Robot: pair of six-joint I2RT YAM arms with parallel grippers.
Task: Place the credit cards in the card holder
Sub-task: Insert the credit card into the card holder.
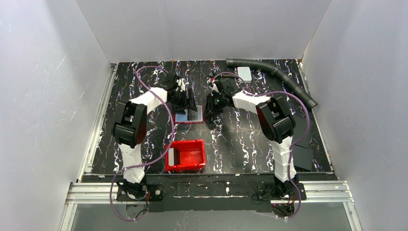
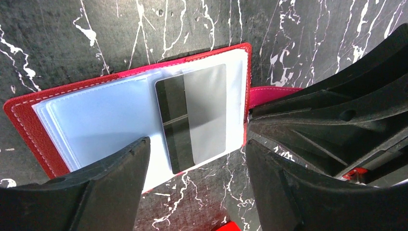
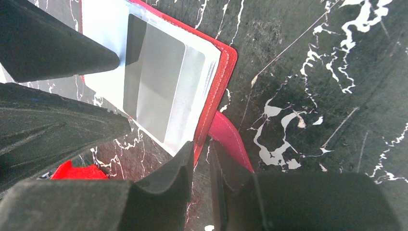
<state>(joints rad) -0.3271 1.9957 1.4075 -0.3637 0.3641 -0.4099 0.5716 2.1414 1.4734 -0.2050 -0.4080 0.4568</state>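
Card holder (image 2: 29, 120) holds credit card (image 2: 204, 115); left gripper (image 2: 197, 144) apart, right gripper (image 3: 201, 150) clamps its edge.

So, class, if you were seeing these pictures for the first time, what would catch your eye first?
The open red card holder in mid-scene stands out, a grey card with a dark stripe lying across its clear sleeves. The left gripper hangs open over the card; the right gripper pinches the holder's edge. A bright red bin sits nearer the arm bases.
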